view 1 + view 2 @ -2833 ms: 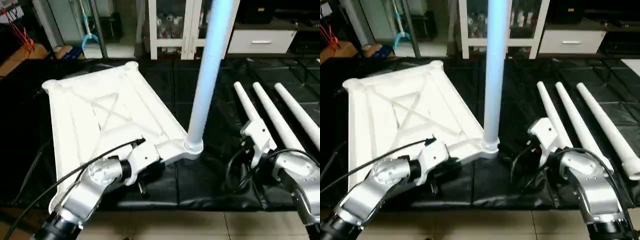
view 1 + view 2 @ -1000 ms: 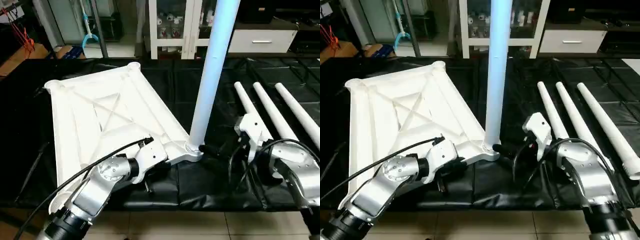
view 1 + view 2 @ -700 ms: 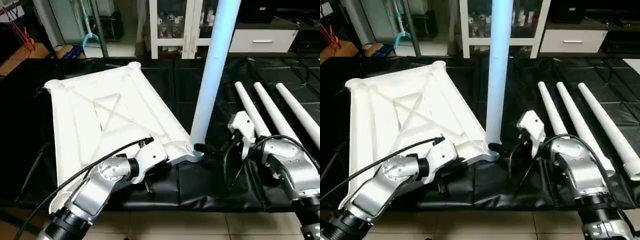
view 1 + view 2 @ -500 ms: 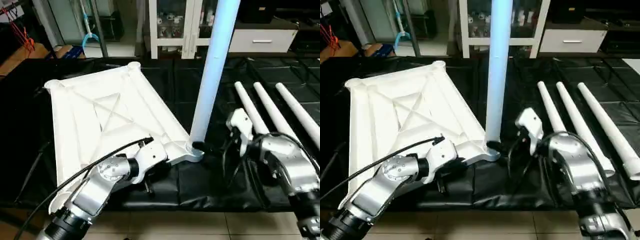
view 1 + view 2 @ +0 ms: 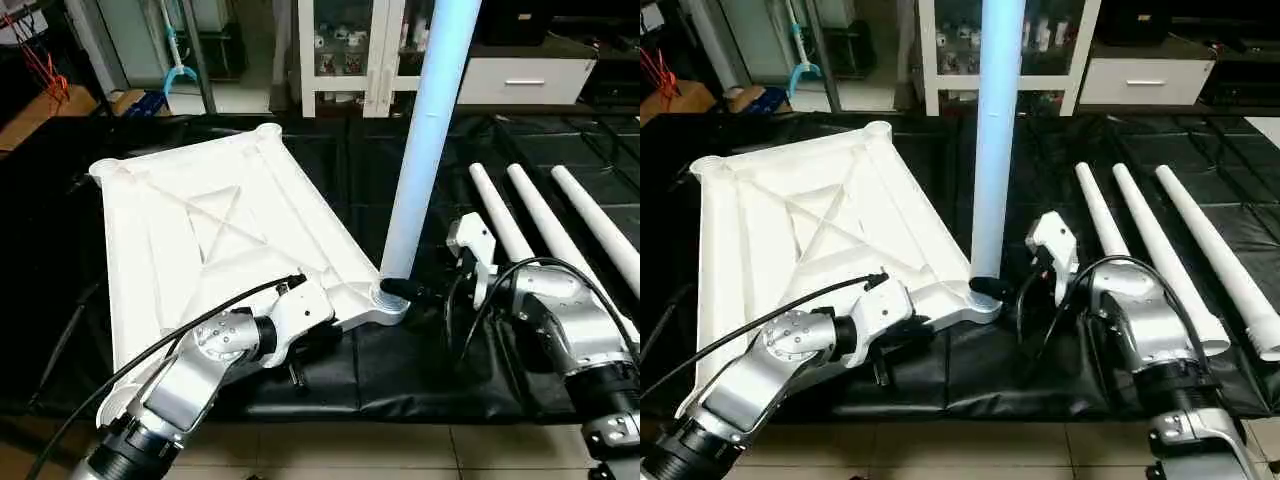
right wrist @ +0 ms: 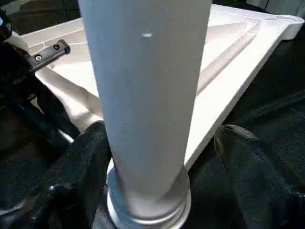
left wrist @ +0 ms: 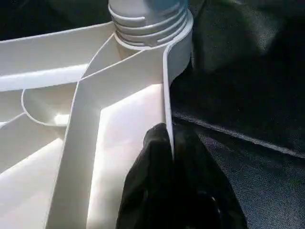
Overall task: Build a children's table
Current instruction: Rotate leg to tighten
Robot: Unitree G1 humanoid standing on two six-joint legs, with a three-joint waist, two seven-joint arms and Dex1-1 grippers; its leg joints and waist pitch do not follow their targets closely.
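The white plastic rectangular tabletop (image 5: 210,230) lies upside down on the black padded mat (image 5: 420,370), its ribbed underside facing up. One long white tapered tubular leg (image 5: 425,140) stands upright in the round corner socket (image 5: 385,300) nearest to the robot's right side. Three more white tubular legs (image 5: 545,235) lie side by side on the mat, on the right, well apart from the tabletop.

The left gripper (image 7: 170,143) is pressed together on the thin outer rim of the tabletop, just beside the socket; one black finger lies inside the rim and the other outside. The right gripper (image 6: 157,157) is spread around the base of the standing leg, one black finger (image 6: 81,162) on each side. The fingers seem to be near the leg, but I cannot tell if they touch it.

Behind the mat stands a white glass-door cabinet (image 5: 365,50).
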